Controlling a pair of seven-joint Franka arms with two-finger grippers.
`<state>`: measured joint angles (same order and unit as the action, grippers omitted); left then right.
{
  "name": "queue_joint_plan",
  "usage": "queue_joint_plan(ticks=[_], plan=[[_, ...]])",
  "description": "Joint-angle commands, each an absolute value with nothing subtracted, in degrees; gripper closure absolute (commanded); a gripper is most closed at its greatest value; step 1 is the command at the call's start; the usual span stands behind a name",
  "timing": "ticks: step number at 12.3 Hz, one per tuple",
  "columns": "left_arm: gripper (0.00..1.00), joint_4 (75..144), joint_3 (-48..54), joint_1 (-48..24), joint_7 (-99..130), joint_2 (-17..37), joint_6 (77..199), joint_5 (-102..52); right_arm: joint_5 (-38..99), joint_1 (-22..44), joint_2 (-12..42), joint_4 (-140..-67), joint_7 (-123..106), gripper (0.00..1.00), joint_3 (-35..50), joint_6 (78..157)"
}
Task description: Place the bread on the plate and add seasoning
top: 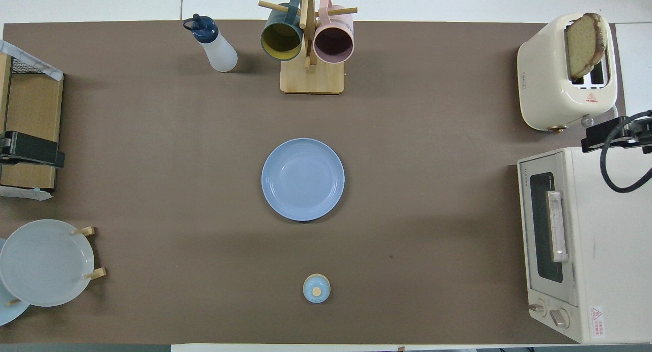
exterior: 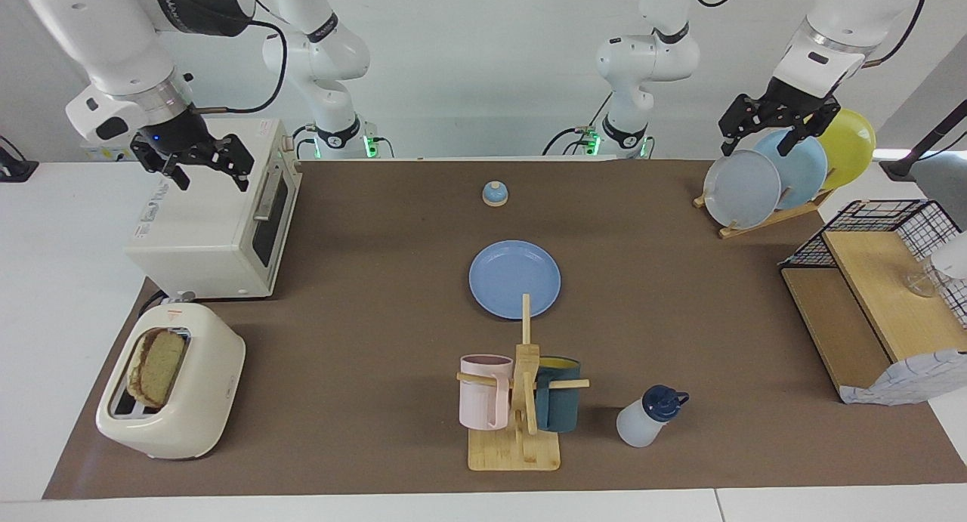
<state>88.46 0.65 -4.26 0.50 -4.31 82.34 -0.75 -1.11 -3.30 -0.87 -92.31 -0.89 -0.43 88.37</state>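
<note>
At the toaster, right arm's end of the table: the bread [exterior: 160, 366] stands on edge in a slot of the cream toaster [exterior: 172, 392], its upper part sticking out above the slot.
Bread's lie: flat faces run along the slot; the long axis of the exposed crust follows the toaster's length.
Toaster against the oven: the toaster sits farther from the robots than the white toaster oven [exterior: 215, 212], just beside it.
Right gripper [exterior: 198, 164]: hangs in the air over the toaster oven's top, fingers spread wide, holding nothing and touching nothing.
Nearer arm: by my reading the right arm; the bread lies outward from its gripper, away from the robots, past the oven.
Coming move, as I judge it: reach out over the toaster, turn the fingers to straddle the slice's two flat faces, then lift straight up.
Plate [exterior: 514, 279]: flat at mid-table, bare, well apart from the toaster toward the left arm's end.
Seasoning [exterior: 650, 415]: upright, farther from the robots than the plate, beside the wooden mug rack [exterior: 521, 401].
Left gripper [exterior: 778, 120]: waits in the air over the plate rack [exterior: 763, 214] at its own end, fingers wide, holding nothing.
Risk: a grip across the crust edges instead of the faces could jam the slice in the slot.
</note>
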Motion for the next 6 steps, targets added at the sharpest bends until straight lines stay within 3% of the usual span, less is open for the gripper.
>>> queue_joint_plan(ticks=[1,6], plan=[[0.00,89.3,0.1,-4.4,0.3,-5.2,83.1,-1.5,0.2,-3.7,-1.2,-92.7,-1.9,0.00,-0.3,89.4],[0.00,89.9,0.4,-5.0,0.2,-5.4,83.3,-1.5,-0.2,-4.0,-1.1,-92.7,-1.7,0.00,-0.3,91.7]])
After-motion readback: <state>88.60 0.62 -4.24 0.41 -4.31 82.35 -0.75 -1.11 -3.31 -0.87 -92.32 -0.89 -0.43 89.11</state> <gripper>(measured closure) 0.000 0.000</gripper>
